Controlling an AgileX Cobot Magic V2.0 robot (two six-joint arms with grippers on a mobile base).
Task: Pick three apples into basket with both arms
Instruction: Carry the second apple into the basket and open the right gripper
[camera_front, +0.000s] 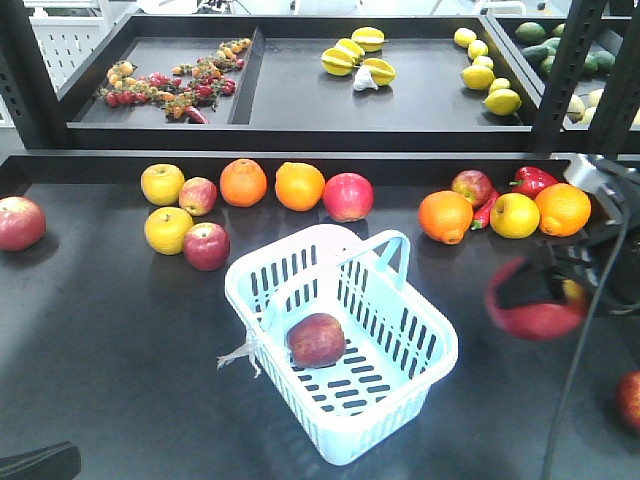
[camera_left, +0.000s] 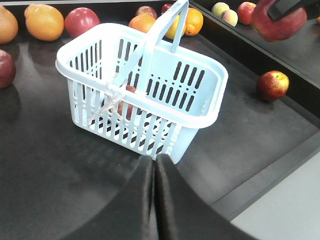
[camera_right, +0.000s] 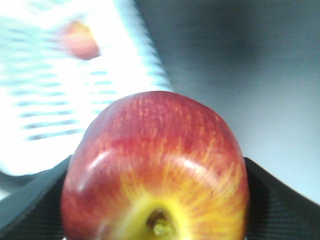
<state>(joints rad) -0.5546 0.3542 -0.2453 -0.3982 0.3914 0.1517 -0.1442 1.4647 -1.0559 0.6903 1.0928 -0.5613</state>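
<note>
Held apple: fills my right wrist view, stem dimple toward the lens, clamped between the black jaws of my right gripper; raised above the dark table.
Left gripper: my two jaws pressed together with nothing between them, low over the table.
Basket: just beyond my left jaw tips, and off to the left of my right gripper, apart from it; handle upright, whitish strip tied on its near rim.
Apple in basket: lying on the slotted bottom.
Loose apple: on the table, right of the basket from my left gripper.
Far row: oranges, yellow fruits and more apples behind the basket.
</note>
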